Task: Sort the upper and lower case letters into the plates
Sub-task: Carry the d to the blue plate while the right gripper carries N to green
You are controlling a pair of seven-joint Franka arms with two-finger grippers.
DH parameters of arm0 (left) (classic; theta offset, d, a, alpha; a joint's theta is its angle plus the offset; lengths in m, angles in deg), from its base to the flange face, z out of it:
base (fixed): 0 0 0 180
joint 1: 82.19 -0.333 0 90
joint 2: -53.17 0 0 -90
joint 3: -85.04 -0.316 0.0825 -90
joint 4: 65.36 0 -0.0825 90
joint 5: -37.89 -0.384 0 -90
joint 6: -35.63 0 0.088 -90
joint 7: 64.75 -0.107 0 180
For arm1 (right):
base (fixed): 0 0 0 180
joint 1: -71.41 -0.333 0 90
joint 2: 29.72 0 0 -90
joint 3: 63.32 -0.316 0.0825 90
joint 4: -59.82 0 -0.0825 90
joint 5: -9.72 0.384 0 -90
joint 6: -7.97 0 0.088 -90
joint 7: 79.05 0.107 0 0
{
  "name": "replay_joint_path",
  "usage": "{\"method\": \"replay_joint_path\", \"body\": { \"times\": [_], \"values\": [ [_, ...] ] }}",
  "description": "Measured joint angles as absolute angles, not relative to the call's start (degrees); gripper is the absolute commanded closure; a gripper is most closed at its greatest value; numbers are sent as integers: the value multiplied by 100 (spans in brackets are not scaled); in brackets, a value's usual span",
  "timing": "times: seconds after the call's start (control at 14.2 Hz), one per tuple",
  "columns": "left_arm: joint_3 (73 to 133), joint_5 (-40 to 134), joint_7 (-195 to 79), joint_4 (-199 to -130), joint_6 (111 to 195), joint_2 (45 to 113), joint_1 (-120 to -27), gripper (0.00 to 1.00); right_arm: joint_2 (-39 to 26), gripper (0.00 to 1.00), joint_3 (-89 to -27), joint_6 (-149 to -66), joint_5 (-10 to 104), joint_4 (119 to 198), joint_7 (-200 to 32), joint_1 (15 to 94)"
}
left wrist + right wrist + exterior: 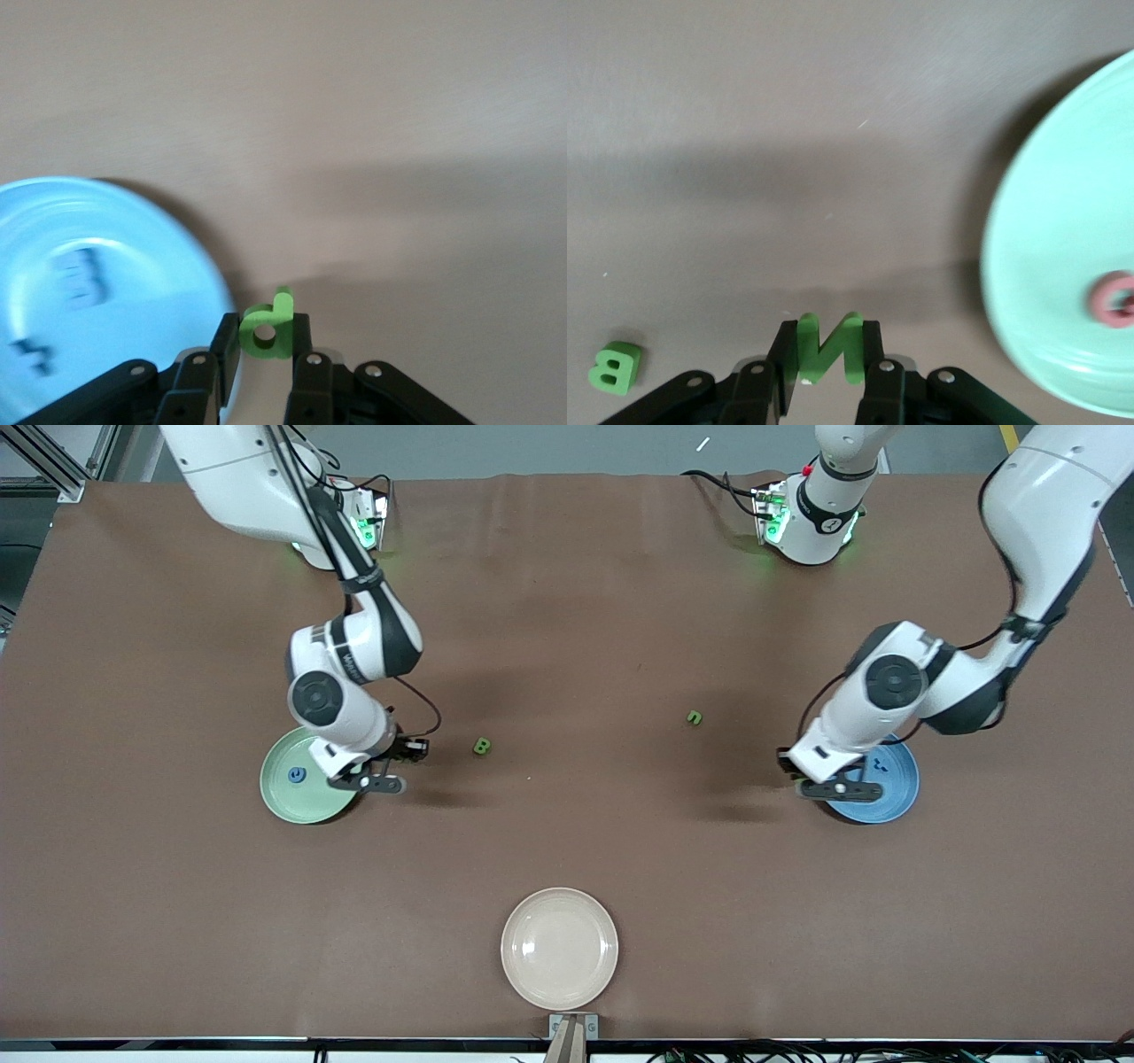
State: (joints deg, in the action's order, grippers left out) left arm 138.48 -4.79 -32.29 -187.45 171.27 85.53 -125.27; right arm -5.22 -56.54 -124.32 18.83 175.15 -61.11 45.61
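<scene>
A chunky green plastic "d" (268,328) is pinched by the left gripper (264,350) beside the matte blue plate's (177,257) rim; a green "N" (829,347) is clamped in the right gripper (829,359) near the mint plate (1045,266). Risk: smooth small letters may slip, or land outside rims, as neither is over its plate yet. A green "B" (614,367) lies on bare brown cloth.

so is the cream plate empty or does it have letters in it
Empty. The front view shows only the cream plate's bare surface, with no letter on it.
</scene>
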Motion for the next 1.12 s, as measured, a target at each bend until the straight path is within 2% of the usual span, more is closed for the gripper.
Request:
{"method": "replay_joint_path", "body": {
  "times": [0.14,0.49,0.91,1.12],
  "values": [
    [13883,-481,-3744,-18926,17125,8514,-13009,92,-554,100,-5643,-12113,1883,17287,-6564,4901],
    [13885,-572,-4513,-19251,17134,8510,-13768,91,-494,99,-5632,-12117,1883,17380,-7451,5621],
    [13884,-1161,-4548,-19420,17152,8660,-14068,89,-225,99,-5693,-12534,1883,17534,-7471,5639],
    [13887,-1163,-4548,-19423,17153,8684,-14063,84,-175,98,-5688,-12560,1883,17534,-7471,5643]
  ]
}}
